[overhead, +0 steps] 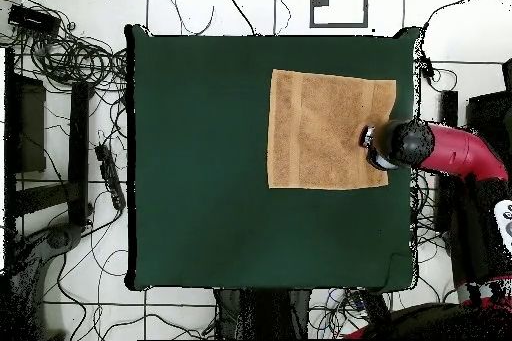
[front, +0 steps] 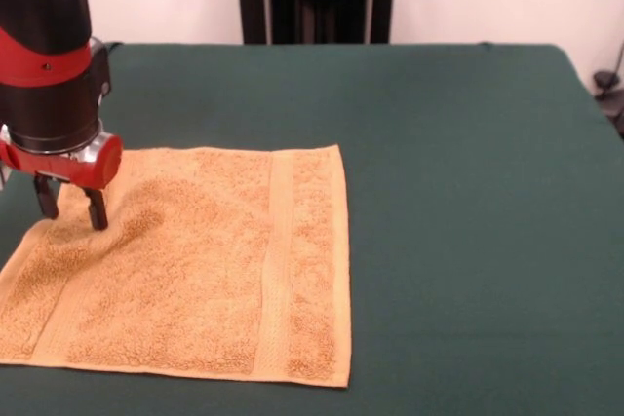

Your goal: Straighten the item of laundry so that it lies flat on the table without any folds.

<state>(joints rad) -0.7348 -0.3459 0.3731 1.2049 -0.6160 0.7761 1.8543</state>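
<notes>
Nearest the front camera lies the towel (front: 195, 265), an orange-tan terry square spread on the dark green desk (front: 468, 192), toward the left of that view. Its near edge and right edge run straight, and a flat woven band runs up the cloth just inside the right edge; a second band slants up along the left side. Most of the cloth lies flat. Farther back, near the far left corner, the pile is pushed into a low ridge with a shallow fold beside it.

On that ridge stands the hand (front: 70, 208). Its two dark fingers (front: 96, 209) are spread a little apart, their tips pressing down into the terry with a small hump of cloth between them; they are not closed on anything. Above them sit the red collar and the black, red-banded wrist.

No tag, label or writing can be read on the towel in either view.

The overhead view shows the towel (overhead: 325, 129) close to the desk's right edge, with the hand (overhead: 372, 145) hidden under the arm, and cables on the floor around the desk (overhead: 200, 207).
</notes>
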